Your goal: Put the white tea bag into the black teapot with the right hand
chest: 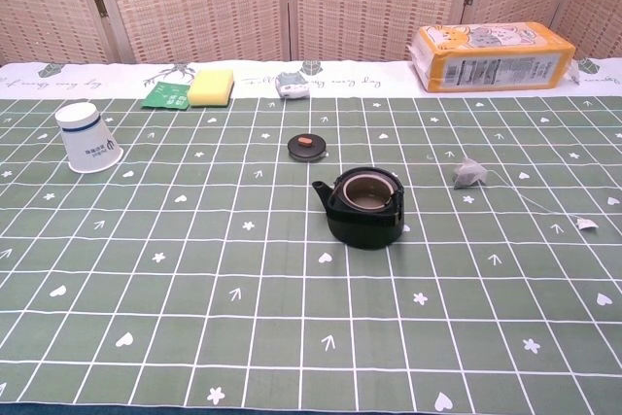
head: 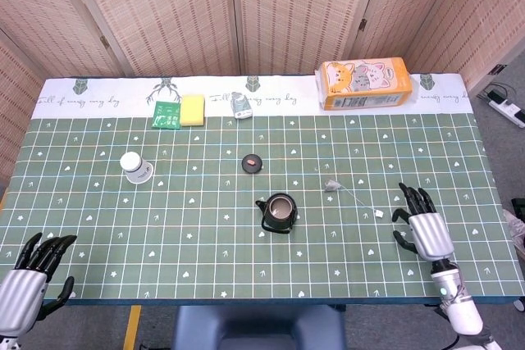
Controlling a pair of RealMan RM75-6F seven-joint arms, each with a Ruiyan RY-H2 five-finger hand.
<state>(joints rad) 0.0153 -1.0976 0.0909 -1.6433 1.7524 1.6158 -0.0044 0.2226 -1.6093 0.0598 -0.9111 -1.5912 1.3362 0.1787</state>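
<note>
The black teapot point(head: 278, 213) point(chest: 365, 205) stands lidless and uncovered in the middle of the green checked table. Its lid point(head: 252, 163) point(chest: 305, 147) lies behind it. The white tea bag point(head: 331, 185) point(chest: 469, 174) lies to the right of the pot, its string running to a paper tag point(head: 380, 213) point(chest: 586, 224). My right hand point(head: 423, 227) hovers near the table's front right, fingers spread, holding nothing, a short way right of the tag. At the front left corner, my left hand point(head: 31, 281) holds nothing, fingers loosely curled. Neither hand shows in the chest view.
A white paper cup point(head: 134, 166) point(chest: 87, 137) stands upside down at the left. Along the back are a green packet point(head: 167, 114), a yellow sponge point(head: 193, 109), a small wrapped item point(head: 240, 105) and an orange cat-print box point(head: 364, 83) point(chest: 491, 55).
</note>
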